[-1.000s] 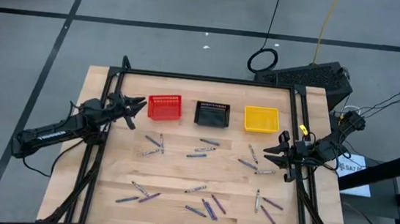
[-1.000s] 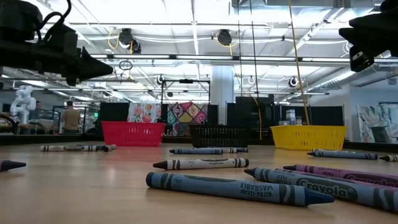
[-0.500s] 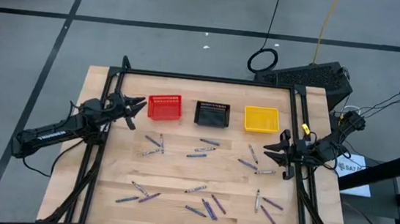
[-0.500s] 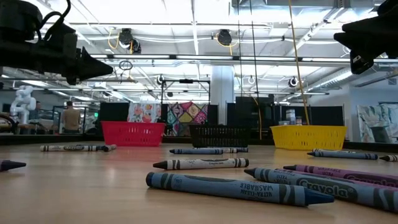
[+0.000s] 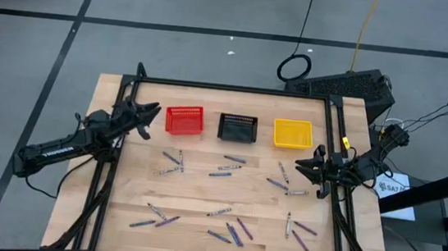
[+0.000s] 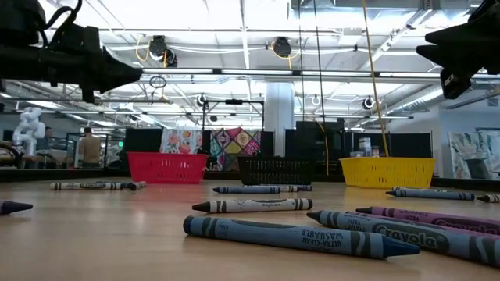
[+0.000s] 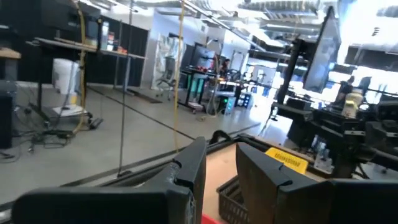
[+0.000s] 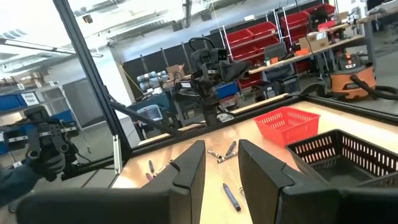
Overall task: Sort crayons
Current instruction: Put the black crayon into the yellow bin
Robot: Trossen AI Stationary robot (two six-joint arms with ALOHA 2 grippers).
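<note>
Several blue, purple and grey crayons (image 5: 228,169) lie flat and scattered over the wooden table, in a band below the baskets and another near the front edge. A blue one (image 6: 297,234) lies closest in the low view. My left gripper (image 5: 151,117) hovers open above the table just left of the red basket (image 5: 184,120), with nothing between its fingers (image 7: 193,168). My right gripper (image 5: 309,168) hovers open at the table's right side, below the yellow basket (image 5: 292,133). Its fingers (image 8: 189,165) point across the table and hold nothing.
The red basket, a black basket (image 5: 238,128) and the yellow basket stand in a row toward the far edge. A black metal frame (image 5: 236,89) runs around the table, with rails along both sides. Bare wood lies between the two bands of crayons.
Both arms have stayed in place. My left gripper has tipped its fingers slightly upward and rolled a little. My right gripper has rolled a little about its own axis. No crayon has moved.
</note>
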